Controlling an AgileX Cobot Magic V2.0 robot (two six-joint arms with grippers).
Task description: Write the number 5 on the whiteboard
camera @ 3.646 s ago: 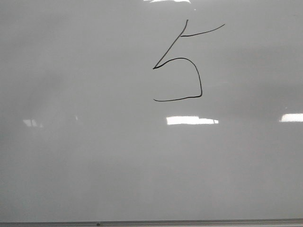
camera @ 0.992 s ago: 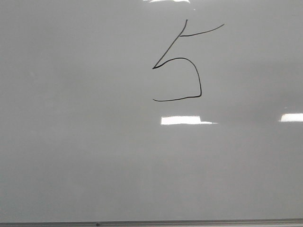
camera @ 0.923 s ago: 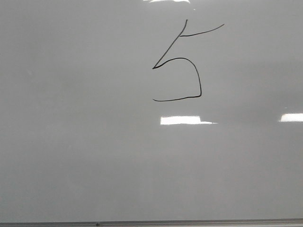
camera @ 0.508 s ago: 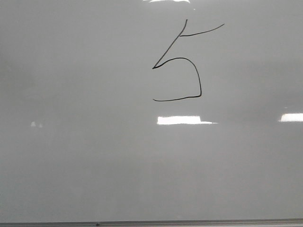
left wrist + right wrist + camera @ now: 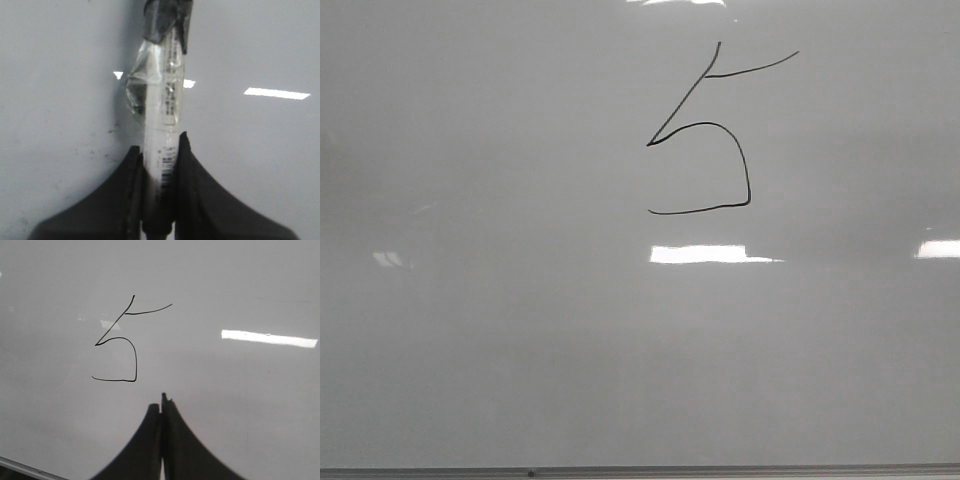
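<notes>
Whiteboard [image 5: 520, 330]: glossy pale grey, fills the front view, thin metal edge along the bottom. Number 5 [image 5: 705, 130]: thin black line, upper middle-right of the board, complete. Left gripper [image 5: 159, 150]: jaws clamped on a white marker [image 5: 167, 115] wrapped in clear tape. Right gripper [image 5: 161, 407]: jaws pressed together, empty, near the figure, off the line.

The black left gripper [image 5: 159, 150] is clamped on a white marker pen [image 5: 164, 130]; the black right gripper [image 5: 162, 405] is pressed closed, holding nothing.
</notes>
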